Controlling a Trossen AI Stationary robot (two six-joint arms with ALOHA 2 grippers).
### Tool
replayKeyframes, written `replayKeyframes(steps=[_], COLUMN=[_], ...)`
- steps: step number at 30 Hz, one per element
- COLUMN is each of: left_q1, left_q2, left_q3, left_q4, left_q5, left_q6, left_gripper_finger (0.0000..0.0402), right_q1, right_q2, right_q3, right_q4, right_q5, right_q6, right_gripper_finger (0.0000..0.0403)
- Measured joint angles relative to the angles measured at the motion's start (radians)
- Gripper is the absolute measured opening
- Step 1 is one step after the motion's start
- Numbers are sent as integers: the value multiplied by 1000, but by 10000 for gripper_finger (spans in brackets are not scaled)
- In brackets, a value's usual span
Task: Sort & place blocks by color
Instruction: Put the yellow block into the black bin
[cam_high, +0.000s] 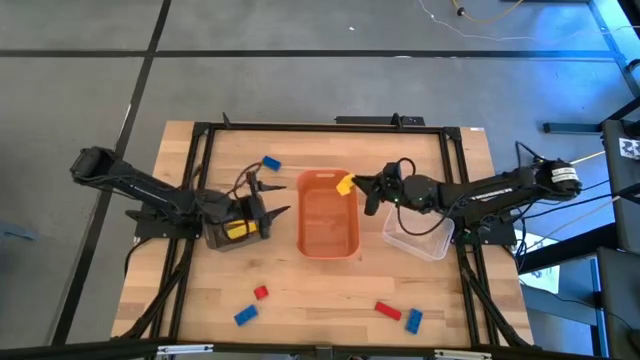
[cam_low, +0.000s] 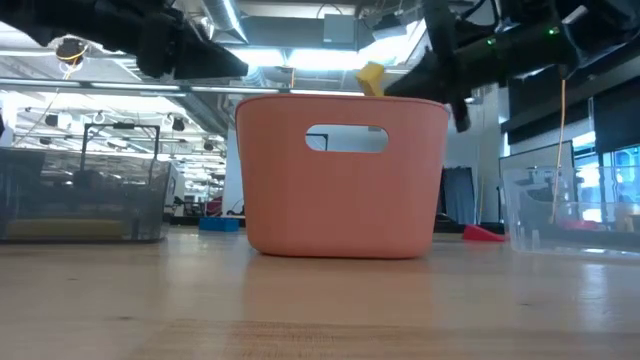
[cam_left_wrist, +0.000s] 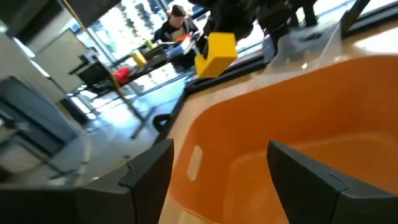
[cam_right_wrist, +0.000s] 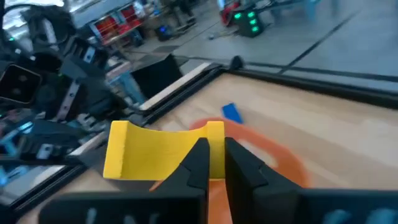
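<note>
A yellow block (cam_high: 345, 184) is in my right gripper (cam_high: 358, 187), which is shut on it above the far right corner of the orange tub (cam_high: 327, 238). In the low view the yellow block (cam_low: 371, 78) hangs just over the tub's rim (cam_low: 343, 100). My left gripper (cam_high: 268, 197) is open and touches nothing; it sits at the tub's left side, above a dark bin (cam_high: 216, 236) with a yellow piece (cam_high: 238, 229) in it. A blue block (cam_high: 271, 163) lies on the table far left of the tub. Two red and two blue blocks lie near the near edge. My right gripper pinches the yellow block between its two fingers (cam_right_wrist: 200, 163), on one end of the block (cam_right_wrist: 214, 140). The fingers come from the table's right, roughly level. The block is lifted clear, and most of it sticks out to one side of the fingers (cam_right_wrist: 143, 152).
A clear bin (cam_high: 420, 236) stands right of the tub, under my right arm. Near the near edge lie a red block (cam_high: 261, 292), a blue block (cam_high: 245, 314), a red block (cam_high: 388, 311) and a blue block (cam_high: 414, 320). A black frame (cam_high: 320, 127) runs around the table.
</note>
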Motion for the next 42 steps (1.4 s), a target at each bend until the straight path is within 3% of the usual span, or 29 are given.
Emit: replayKeyframes(steps=[7, 14, 19, 30, 42], left_q1=[-31, -33, -43, -40, -14], left_q2=[180, 301, 328, 331, 331], left_q3=[115, 221, 247, 253, 253], left_q4=[0, 0, -3, 41, 66], left_q5=[-59, -177, -156, -229, -226], left_q6=[72, 75, 78, 26, -54], left_gripper_finger=[278, 277, 276, 276, 274], right_q1=[28, 68, 84, 105, 114], right_q2=[148, 288, 348, 397, 445], right_q3=[136, 283, 343, 375, 374], right_q4=[-5, -2, -2, 42, 155], right_q5=[-27, -11, 68, 72, 92], right_q6=[-39, -115, -138, -135, -135], right_gripper_finger=[24, 24, 24, 24, 24])
